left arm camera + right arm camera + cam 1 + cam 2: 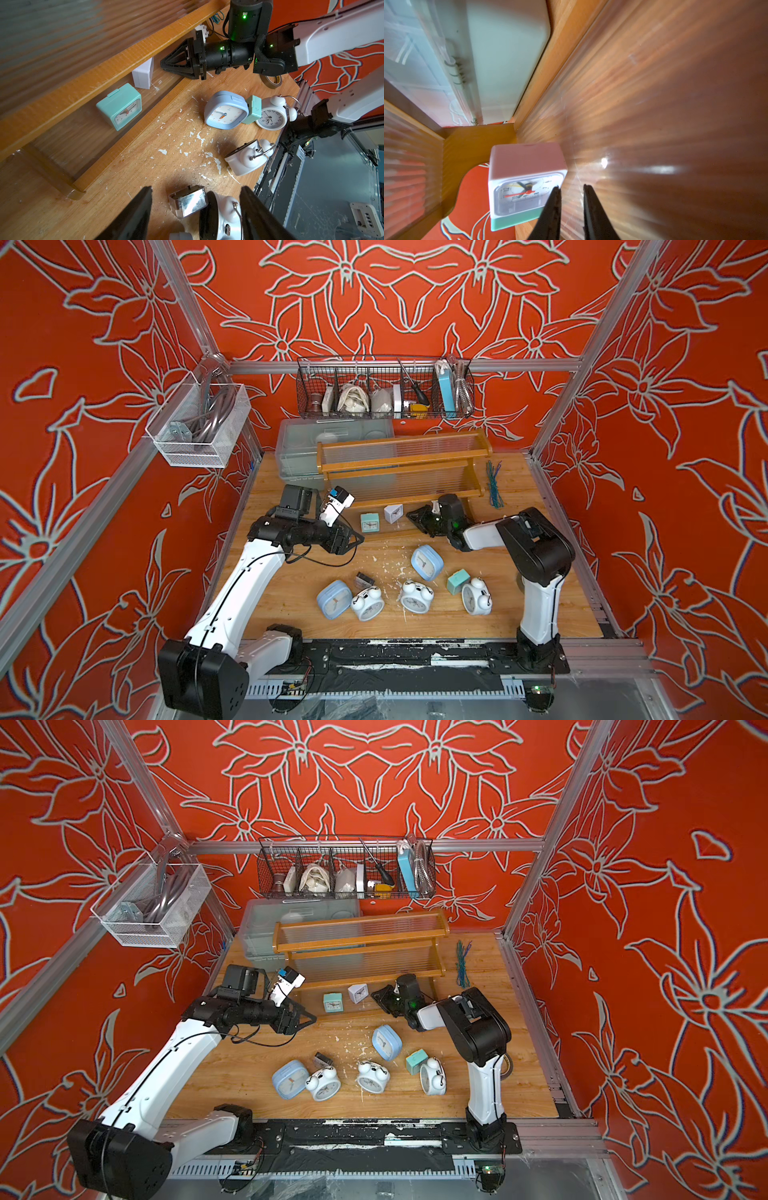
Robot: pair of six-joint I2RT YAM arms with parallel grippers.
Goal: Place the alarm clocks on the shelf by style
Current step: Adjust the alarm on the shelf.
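**Red-walled cell with clocks on bench and shelf**

Red floral walls (415, 302) enclose a wooden bench (291, 610). The shelf (399, 466) stands near the bench's far edge. The left gripper (356, 537) hangs above the bench, jaws apart and empty. The right gripper (409, 515) reaches over the lowest tier, jaws almost together on nothing. Two blue clocks (427, 562) (333, 599) and three bell clocks (368, 603) (416, 596) (476, 596) lie on the bench, with a loose teal cube (458, 581) and a dark cube (364, 580). On the lowest tier a shelved teal cube (368, 523) stands upright, and a white cube (393, 513) sits just beside the right gripper.
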